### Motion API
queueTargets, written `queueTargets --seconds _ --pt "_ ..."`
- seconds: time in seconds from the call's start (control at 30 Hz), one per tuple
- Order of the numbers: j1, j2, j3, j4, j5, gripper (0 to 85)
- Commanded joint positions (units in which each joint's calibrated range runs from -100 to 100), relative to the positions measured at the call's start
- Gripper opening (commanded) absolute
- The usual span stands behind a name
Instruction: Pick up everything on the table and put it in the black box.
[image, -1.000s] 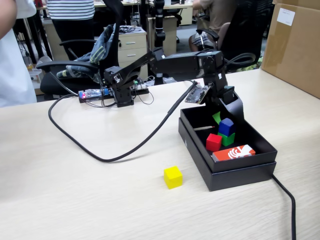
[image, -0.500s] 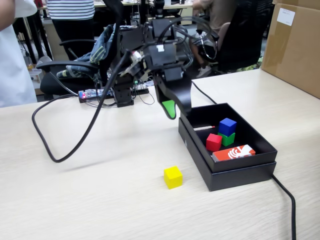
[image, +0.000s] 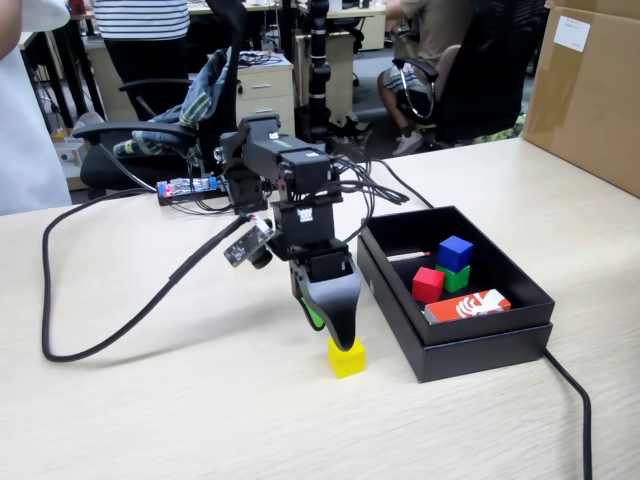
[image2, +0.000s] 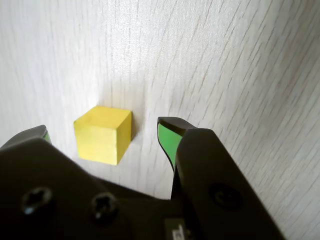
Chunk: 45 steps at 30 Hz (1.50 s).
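— Anything crowding the yellow cube (image: 346, 357)?
— Nothing beside it on the worktop (image: 150, 400); the black box (image: 480, 345) sits to its right, the brown carton (image: 590, 90) far right.
— And the arm?
— It swung down from mid-air; the end effector (image2: 102, 131) straddles the cube, jaws apart.
— Count?
— Three cubes boxed: red (image: 427, 284), blue (image: 455, 253), green (image: 460, 279). One card (image: 467, 305).

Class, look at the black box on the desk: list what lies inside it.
Inside the black box: a blue cube on top of a green cube, a red cube, a red-and-white card and a thin white stick. The near wall hides part of the floor.
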Motion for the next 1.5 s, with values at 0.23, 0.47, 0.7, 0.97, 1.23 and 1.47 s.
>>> queueTargets --seconds 0.23,0.47,0.7,0.97,1.23,1.47 --pt "0.5 2.4 4.8 5.4 -0.9 33.8" --pt "0.6 2.4 4.0 3.5 0.9 10.2" --pt "0.9 -12.3 -2.0 -1.6 3.1 10.2" --pt "6.3 -40.9 -10.9 -1.7 4.9 10.2" --pt "13.2 -40.2 -9.9 -1.6 7.7 10.4" --pt "14.5 -24.4 -5.6 -1.6 9.4 10.5"
